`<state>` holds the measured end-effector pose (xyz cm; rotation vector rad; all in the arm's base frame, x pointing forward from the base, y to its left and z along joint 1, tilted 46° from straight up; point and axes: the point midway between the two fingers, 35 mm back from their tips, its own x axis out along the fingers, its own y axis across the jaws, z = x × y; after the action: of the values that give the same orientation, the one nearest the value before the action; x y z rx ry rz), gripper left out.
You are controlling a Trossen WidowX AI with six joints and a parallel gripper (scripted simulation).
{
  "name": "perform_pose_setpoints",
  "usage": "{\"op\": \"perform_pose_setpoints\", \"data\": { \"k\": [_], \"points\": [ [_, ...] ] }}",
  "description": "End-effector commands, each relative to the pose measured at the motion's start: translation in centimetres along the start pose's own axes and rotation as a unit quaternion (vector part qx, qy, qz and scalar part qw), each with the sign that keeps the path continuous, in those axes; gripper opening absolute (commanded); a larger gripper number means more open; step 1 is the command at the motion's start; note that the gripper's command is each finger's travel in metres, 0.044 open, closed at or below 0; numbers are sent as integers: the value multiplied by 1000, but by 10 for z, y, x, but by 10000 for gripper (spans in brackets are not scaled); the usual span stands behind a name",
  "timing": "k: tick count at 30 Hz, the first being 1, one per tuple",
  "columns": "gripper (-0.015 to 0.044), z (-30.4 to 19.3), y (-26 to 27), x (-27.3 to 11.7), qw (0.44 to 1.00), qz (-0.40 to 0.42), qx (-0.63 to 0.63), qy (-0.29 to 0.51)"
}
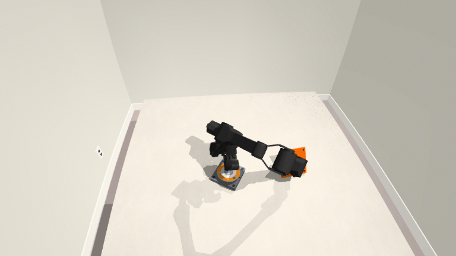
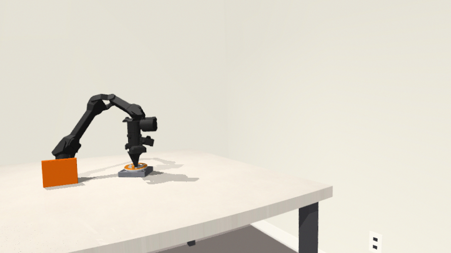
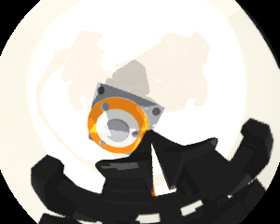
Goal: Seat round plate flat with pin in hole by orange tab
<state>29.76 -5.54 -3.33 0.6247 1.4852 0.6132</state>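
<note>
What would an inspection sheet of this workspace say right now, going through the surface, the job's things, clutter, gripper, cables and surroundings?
Surface: pale table top on dark legs, bearing the arm and the fixture.
Job's things: round plate with an orange rim lies on a grey square base; a pale post shows at its centre. Whether the pin is in its hole cannot be told.
Clutter: nothing seen.
Gripper: gripper shut on nothing, pointing straight down, tips at the plate's edge; contact cannot be told.
Cables: a thin dark loop runs along the arm near its orange mount.
Surroundings: plain walls, a wall socket.
</note>
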Motion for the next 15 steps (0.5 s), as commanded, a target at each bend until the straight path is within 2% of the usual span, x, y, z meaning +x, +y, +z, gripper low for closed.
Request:
{"op": "perform_pose_setpoints", "data": {
  "k": [1,15],
  "points": [
    [0,-7,1,2,1000,2,2,6],
    [0,-21,8,2,1000,2,3,6]
  ]
}}
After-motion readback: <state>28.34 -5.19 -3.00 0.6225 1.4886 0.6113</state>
